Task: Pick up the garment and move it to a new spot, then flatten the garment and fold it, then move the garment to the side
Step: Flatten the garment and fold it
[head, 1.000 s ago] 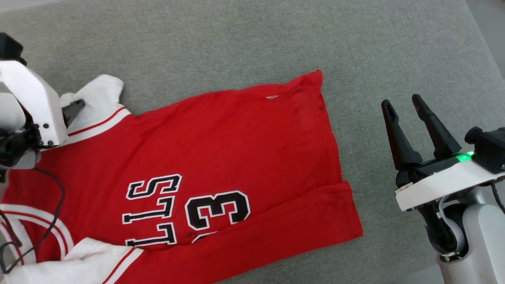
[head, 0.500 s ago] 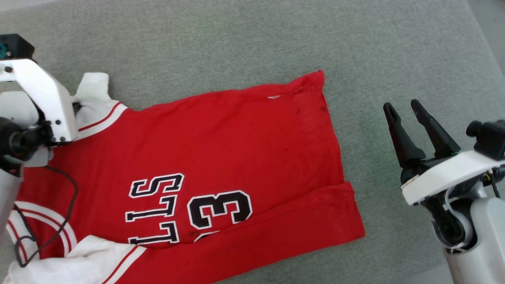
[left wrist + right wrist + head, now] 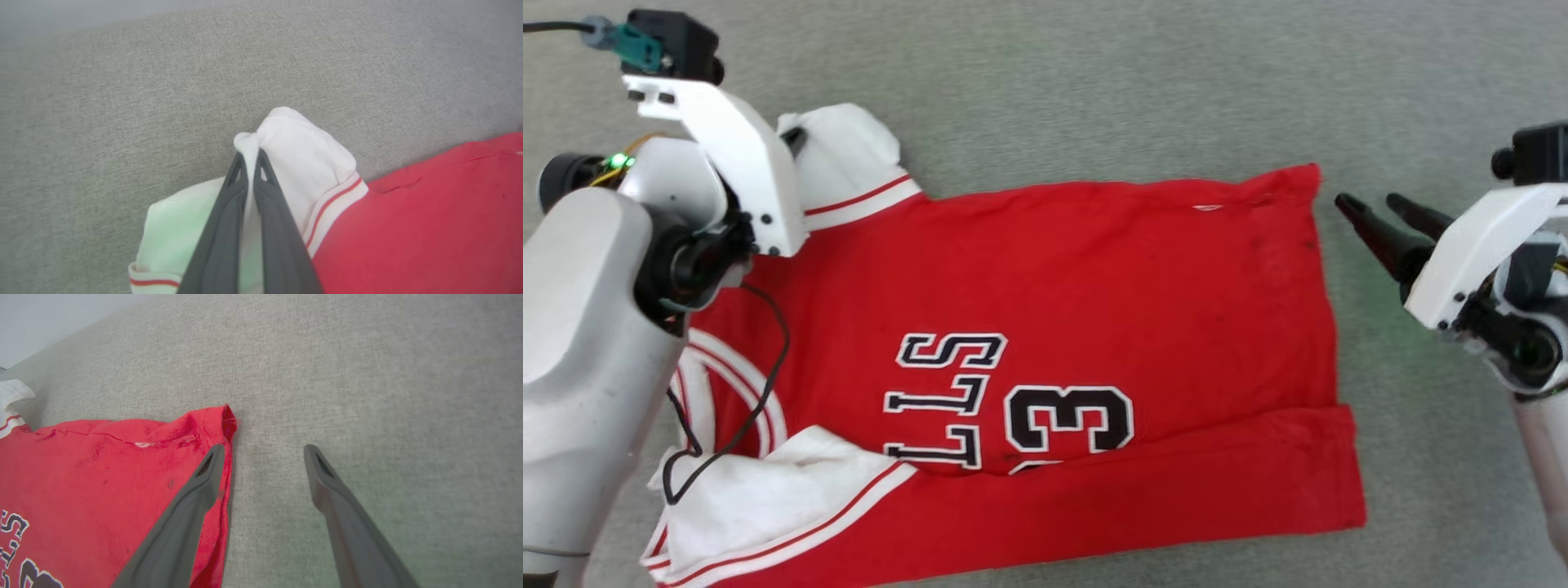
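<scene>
Surface [image 3: 1094, 82]: grey-green woven cloth with a coarse, even weave, flat under everything.
Garment [image 3: 1143, 269]: red jersey knit lying flat on the surface, collar end to the robot's left and hem to its right. The near long edge is folded over into a band, and there are faint dark specks near the hem.
Sleeves: white with red-and-white striped cuffs. The far one [image 3: 849, 155] is bunched and raised; the near one [image 3: 760, 490] lies crumpled.
Lettering [image 3: 1013, 400]: black block shapes outlined in white, partly tucked under the fold.
Left gripper [image 3: 249, 157]: dark tapered fingers pressed together, clamped on a pinch of the far sleeve.
Right gripper [image 3: 263, 451]: fingers spread apart and holding nothing, just beside the hem.
Cable [image 3: 760, 384]: thin and black, looping from the left arm over the collar end.
Head view: most of the garment's outline and both pale arms.
Left wrist view: the pinch itself, with white cloth puffing up past the fingertips.
Right wrist view: the rolled hem corner [image 3: 226, 416], with one finger crossing the hem edge; I cannot tell whether it touches.
</scene>
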`<state>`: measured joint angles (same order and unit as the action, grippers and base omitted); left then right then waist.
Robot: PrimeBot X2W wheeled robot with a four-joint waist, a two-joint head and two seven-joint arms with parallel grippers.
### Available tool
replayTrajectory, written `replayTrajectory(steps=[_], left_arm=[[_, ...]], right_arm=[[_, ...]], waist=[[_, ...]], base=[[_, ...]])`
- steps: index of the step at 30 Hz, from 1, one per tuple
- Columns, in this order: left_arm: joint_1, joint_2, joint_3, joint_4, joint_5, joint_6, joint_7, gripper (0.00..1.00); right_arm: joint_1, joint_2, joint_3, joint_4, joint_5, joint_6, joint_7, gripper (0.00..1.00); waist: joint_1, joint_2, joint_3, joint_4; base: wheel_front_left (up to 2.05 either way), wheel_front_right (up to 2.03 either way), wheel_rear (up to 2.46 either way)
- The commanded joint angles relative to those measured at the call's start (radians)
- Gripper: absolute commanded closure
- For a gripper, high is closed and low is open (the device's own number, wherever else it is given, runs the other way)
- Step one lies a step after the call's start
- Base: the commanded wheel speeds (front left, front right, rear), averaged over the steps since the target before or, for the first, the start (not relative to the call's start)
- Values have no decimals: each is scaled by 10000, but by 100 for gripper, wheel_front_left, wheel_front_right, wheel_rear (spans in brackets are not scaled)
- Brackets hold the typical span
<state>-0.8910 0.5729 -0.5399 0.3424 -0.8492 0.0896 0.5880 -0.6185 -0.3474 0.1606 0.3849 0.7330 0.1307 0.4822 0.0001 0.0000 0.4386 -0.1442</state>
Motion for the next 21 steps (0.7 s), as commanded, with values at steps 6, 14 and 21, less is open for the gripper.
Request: replayTrajectory(steps=[6,14,21], left_arm=[[-405,-433,-192,-327,266,-181,-523,100],[-345,-691,-240,-223,205,-375,-924,100],[-206,-616,-197,-62,138,-416,-1108,100]], right_arm=[[-1164,-327,422,981,-87,-2,1134,0],[-1166,-156,1152,2063,23,0,2577,100],[-1637,-553,1053,1624,-60,0,1949,100]], waist=[[-1,0,424,917],[-1,0,505,1273],[-1,0,191,1209]], base=[[0,0,0],[0,0,0],[0,0,0]])
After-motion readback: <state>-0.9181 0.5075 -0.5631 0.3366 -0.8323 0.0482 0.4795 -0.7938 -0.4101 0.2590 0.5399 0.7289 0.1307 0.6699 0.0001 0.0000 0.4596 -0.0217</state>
